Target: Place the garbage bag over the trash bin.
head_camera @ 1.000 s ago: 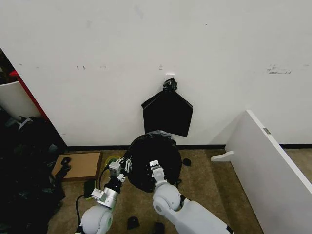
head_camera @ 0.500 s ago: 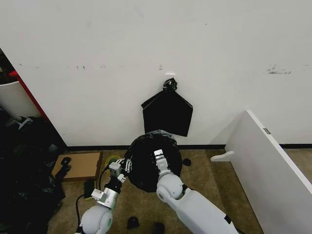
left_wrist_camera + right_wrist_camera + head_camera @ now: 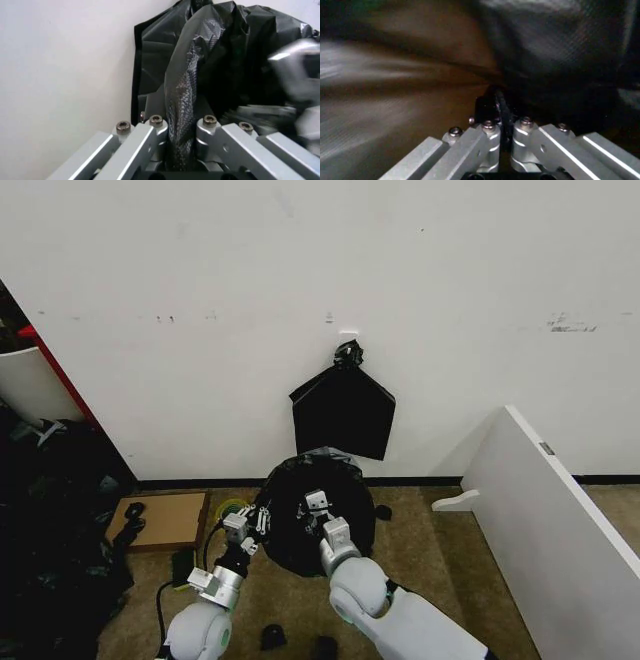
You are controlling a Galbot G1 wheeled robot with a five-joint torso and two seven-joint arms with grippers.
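Note:
The black crinkly garbage bag [image 3: 350, 502] stands open by the wall, its round mouth facing up; the trash bin is hidden beneath it. My left gripper [image 3: 254, 520] is at the bag's left rim, shut on a greyish fold of the garbage bag [image 3: 186, 86] that runs between its fingers [image 3: 156, 120]. My right gripper [image 3: 315, 502] is inside the bag's open mouth. In the right wrist view its fingers [image 3: 489, 125] are pressed together on a thin black pleat of the garbage bag [image 3: 560, 48].
A flat black bundle [image 3: 343, 412] hangs on the wall above the bag. A large white slanted panel [image 3: 560, 520] stands to the right, a cardboard sheet [image 3: 160, 520] and a dark pile [image 3: 50, 510] to the left. Small black scraps [image 3: 272, 637] lie on the floor.
My right gripper has risen within the bag's open mouth. The left arm has stayed put.

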